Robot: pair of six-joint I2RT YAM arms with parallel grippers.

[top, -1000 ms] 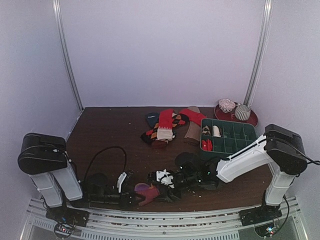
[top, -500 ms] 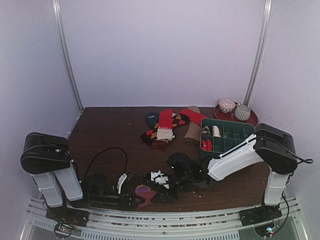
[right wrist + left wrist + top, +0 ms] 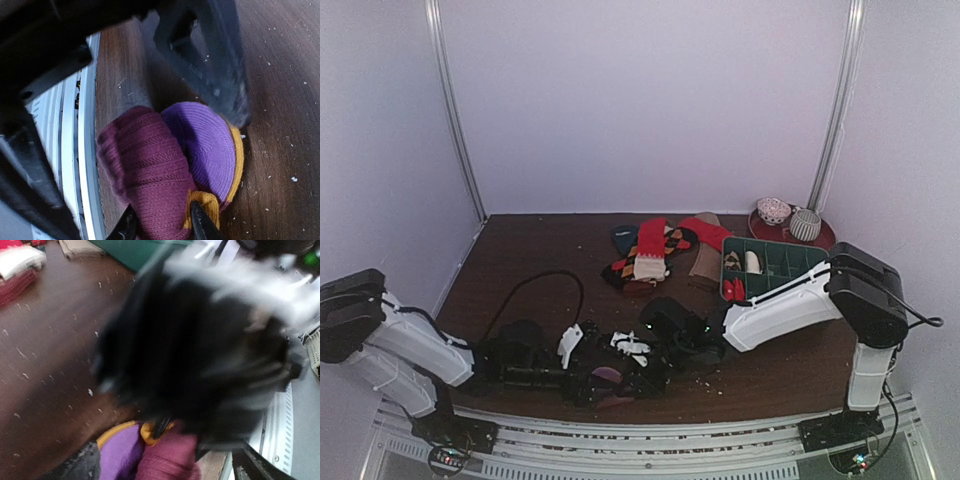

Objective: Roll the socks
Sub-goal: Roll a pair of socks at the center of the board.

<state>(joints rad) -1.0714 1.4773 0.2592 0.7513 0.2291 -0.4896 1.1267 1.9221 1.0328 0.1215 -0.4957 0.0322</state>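
With the left gripper (image 3: 585, 372) wide beside the sock (image 3: 165, 165), the right gripper (image 3: 162, 225), pinching it, needed to hold the roll firmly together.

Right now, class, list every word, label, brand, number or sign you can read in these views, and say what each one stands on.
No text can be read in any view.
Purple and magenta sock: plain knit, no writing.
Sock pile, green tray, red plate: too small to show any lettering.
Left wrist view: blurred, nothing legible.
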